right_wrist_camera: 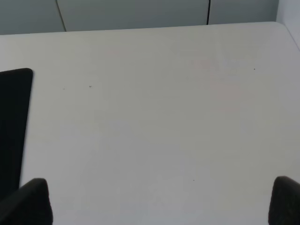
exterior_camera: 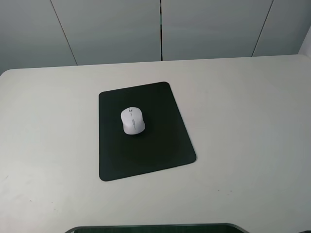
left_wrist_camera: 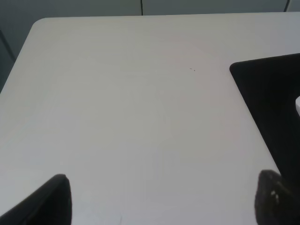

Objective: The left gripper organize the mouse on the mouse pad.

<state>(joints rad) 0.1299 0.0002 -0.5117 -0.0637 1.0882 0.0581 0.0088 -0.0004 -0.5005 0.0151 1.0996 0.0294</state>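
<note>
The small white mouse (exterior_camera: 132, 120) lies on the far half of the black mouse pad (exterior_camera: 146, 150), its grey scroll wheel pointing toward the back wall. Neither arm appears in the exterior high view. In the left wrist view my left gripper (left_wrist_camera: 161, 201) is open, its two black fingertips (left_wrist_camera: 51, 199) far apart over bare table, with the mouse pad (left_wrist_camera: 269, 103) off to one side and a white sliver of the mouse (left_wrist_camera: 297, 105) at the frame edge. My right gripper (right_wrist_camera: 159, 201) is open too, empty, with a strip of the pad (right_wrist_camera: 14, 117) at the edge.
The white table (exterior_camera: 243, 121) extends around the pad on all sides, ending at its far edge in front of grey wall panels (exterior_camera: 116, 29). A dark curved object (exterior_camera: 155, 228) shows at the near edge of the exterior high view.
</note>
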